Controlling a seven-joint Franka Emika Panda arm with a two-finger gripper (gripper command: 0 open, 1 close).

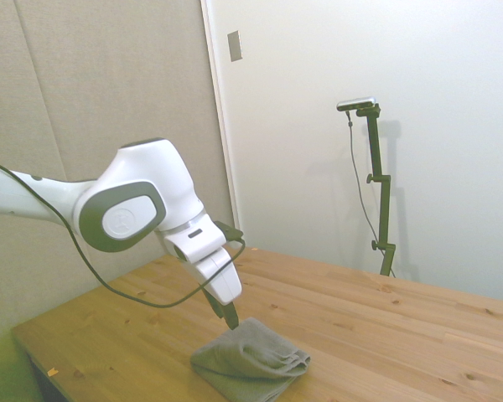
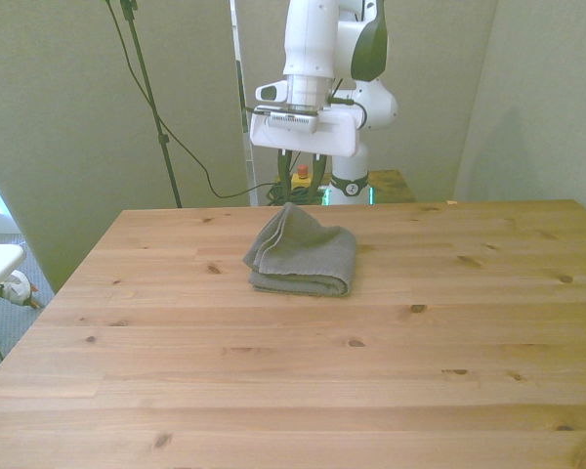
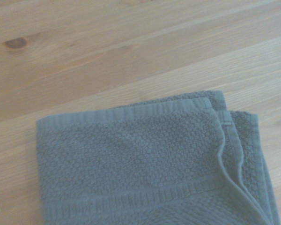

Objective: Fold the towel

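towel (image 2: 303, 259): soft, floppy, lying bunched on surface (image 2: 293, 371) | tool (image 1: 231, 319): hovering over towel's raised corner | grab thick edge

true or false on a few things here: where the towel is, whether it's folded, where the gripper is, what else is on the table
1. The towel lies on the wooden table in stacked layers. True.
2. The towel is spread flat in a single layer. False: the wrist view shows several layered edges one over another.
3. The gripper is above the towel's raised corner. True: in the side view its tip is above the peak of the cloth.
4. The towel is bright red. False: it is grey.
5. A bowl stands on the table beside the towel. False: the views show only the towel on the tabletop.
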